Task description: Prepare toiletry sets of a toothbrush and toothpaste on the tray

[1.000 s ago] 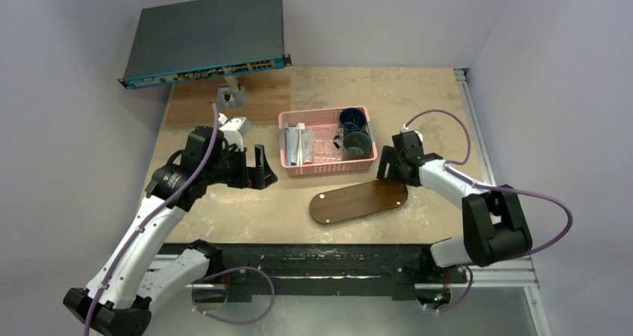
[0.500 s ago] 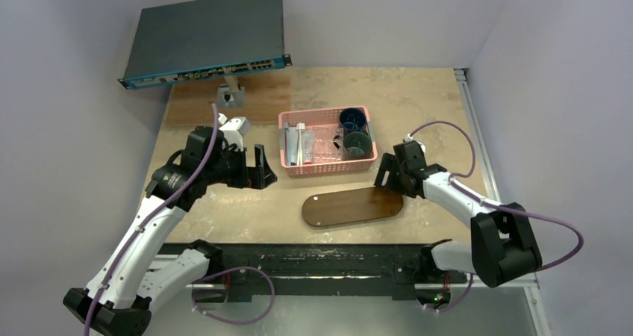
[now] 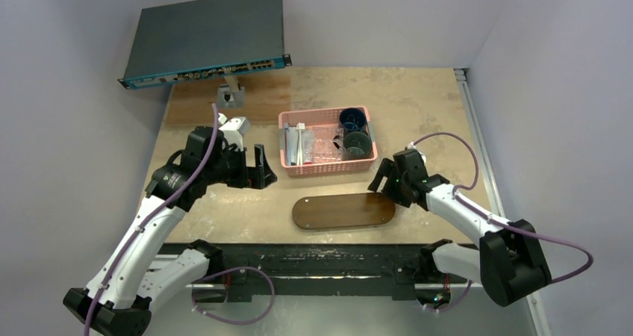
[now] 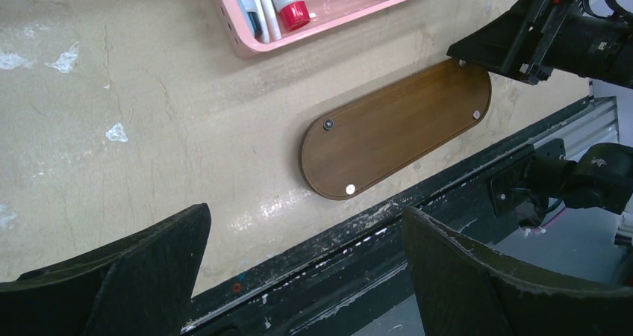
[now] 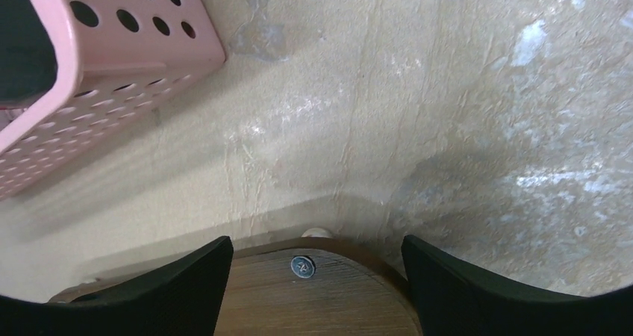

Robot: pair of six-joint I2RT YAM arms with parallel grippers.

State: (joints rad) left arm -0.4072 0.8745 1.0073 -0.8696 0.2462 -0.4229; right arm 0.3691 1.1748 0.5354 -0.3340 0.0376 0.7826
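Tray dragged to sit in front of the pink basket; nothing loaded on it yet.
From above, you see the tray (image 3: 336,211) now lying level, nearer you than the pink basket (image 3: 326,169) and further left than a second ago, when it sat angled off the basket's right corner. The right gripper (image 3: 382,183) has come along with its right end. The toothbrushes and tubes (image 3: 295,145) lie in the basket's left section, so I judge placing is done and picking is next. On the left wrist, the left gripper (image 4: 302,224) hangs spread and empty, left of the basket. On the right wrist, the fingers stand spread over the tray's rounded end; you cannot tell whether they touch it.
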